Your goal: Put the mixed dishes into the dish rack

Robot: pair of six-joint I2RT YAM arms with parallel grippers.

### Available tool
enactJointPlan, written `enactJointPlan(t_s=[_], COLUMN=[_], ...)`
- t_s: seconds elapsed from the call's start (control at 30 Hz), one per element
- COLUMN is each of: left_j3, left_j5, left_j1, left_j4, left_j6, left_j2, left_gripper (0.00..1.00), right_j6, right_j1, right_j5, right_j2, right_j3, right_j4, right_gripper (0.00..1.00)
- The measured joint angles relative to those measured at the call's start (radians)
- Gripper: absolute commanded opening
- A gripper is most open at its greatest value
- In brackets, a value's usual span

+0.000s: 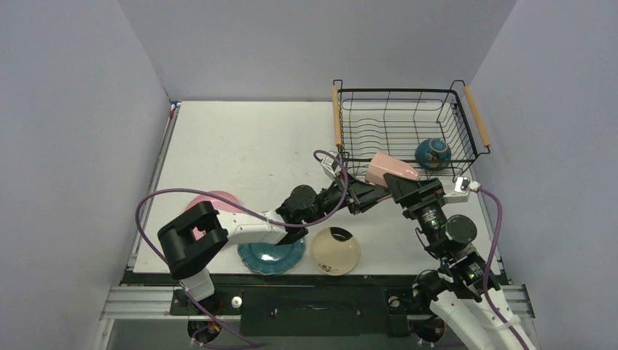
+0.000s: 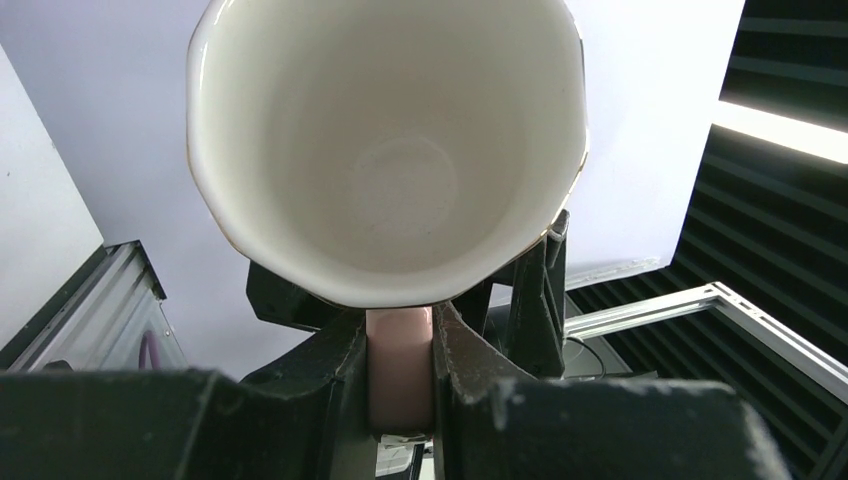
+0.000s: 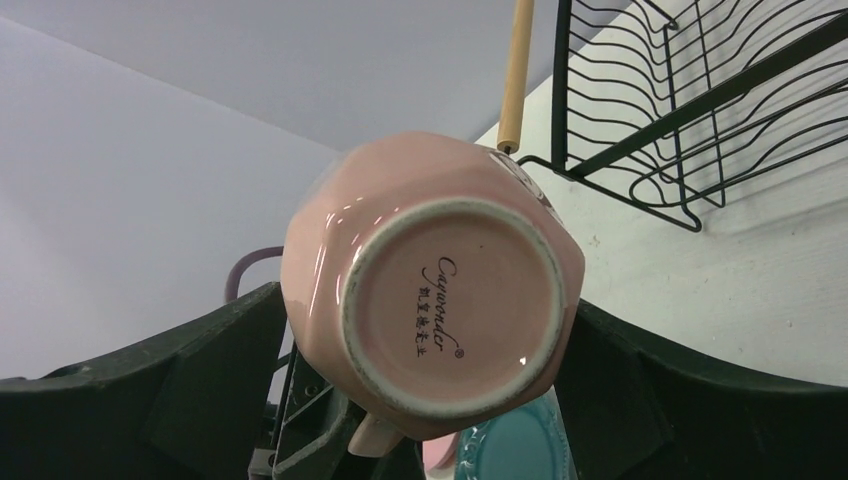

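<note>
The pink cup [image 1: 390,169] hangs above the table just in front of the dish rack [image 1: 408,91], lying on its side. My left gripper [image 1: 368,191] is shut on the cup's handle [image 2: 400,370]; the cup's cream inside [image 2: 385,150] fills the left wrist view. My right gripper [image 1: 399,179] stands open with a finger close on each side of the cup body [image 3: 440,290], whose base faces its camera; contact is unclear. A dark-teal bowl [image 1: 433,153] sits in the rack. On the table lie the teal plate [image 1: 271,257], cream dish [image 1: 335,250] and pink plate [image 1: 218,198].
The rack's near-left corner and wooden handle [image 3: 515,75] are just beyond the cup in the right wrist view. The left arm reaches over the teal plate and pink plate. Grey walls close in the table on three sides.
</note>
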Motion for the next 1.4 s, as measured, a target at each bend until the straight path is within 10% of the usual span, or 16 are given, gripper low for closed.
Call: enactJointPlan(t_s=[1.03,1.17,1.33,1.4], left_j3=[0.0,0.0,0.0,0.0], left_j5=[-0.02,-0.021,-0.021,-0.02], left_j1=[-0.014,-0.014,-0.012,-0.012], left_j4=[0.024,0.027,0.024,0.022], left_j6=[0.034,0.044,0.067,0.077], left_j2=[0.0,-0.002,-0.023,-0.029], left_gripper=[0.0,0.0,0.0,0.0], right_j6=[0.011,0.009,0.008,0.008], right_j1=[0.021,0.021,0.021,0.021], right_j5=[0.145,0.146,0.132,0.127], right_j2=[0.047,0.051,0.055,0.053], right_j3=[0.029,0.029,0.029,0.029], right_j4=[0.063,0.069,0.105,0.113], right_gripper=[0.89,0.64,0.0,0.0])
